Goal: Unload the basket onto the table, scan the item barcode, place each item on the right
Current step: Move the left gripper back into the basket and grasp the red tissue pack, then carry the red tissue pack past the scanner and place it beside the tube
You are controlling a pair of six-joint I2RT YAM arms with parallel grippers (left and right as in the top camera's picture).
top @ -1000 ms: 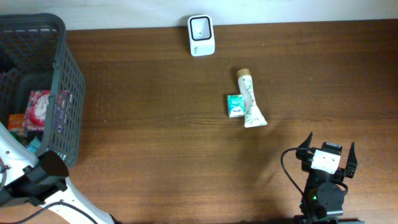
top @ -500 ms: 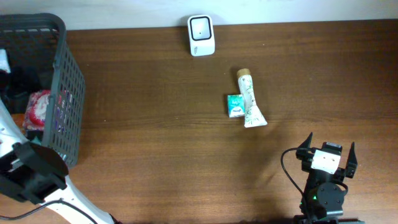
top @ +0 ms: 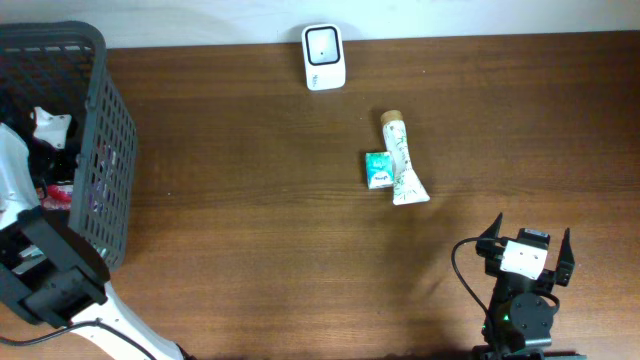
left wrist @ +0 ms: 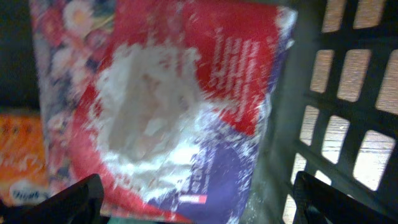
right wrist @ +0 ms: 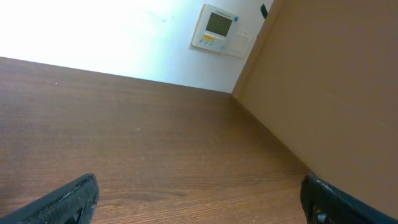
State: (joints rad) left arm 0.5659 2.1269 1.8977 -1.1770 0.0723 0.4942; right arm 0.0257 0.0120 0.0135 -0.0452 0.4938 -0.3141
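Red packet (left wrist: 174,106): red, white and purple wrapper, lying inside the grey basket (top: 112,130) close to its mesh wall, an orange pack (left wrist: 18,155) beside it
Left hand (left wrist: 199,204): down inside the basket, just above the packet — fingers spread wide to either side, gripping nothing
Right hand (top: 527,243): low over the tabletop (top: 250,250) at its near right, fingers wide apart, empty
Scanner (top: 323,57): white, at the far edge of the tabletop, well apart from the basket
Tube (top: 402,160) and teal box (top: 378,169): just beside each other mid-tabletop — between scanner and right hand
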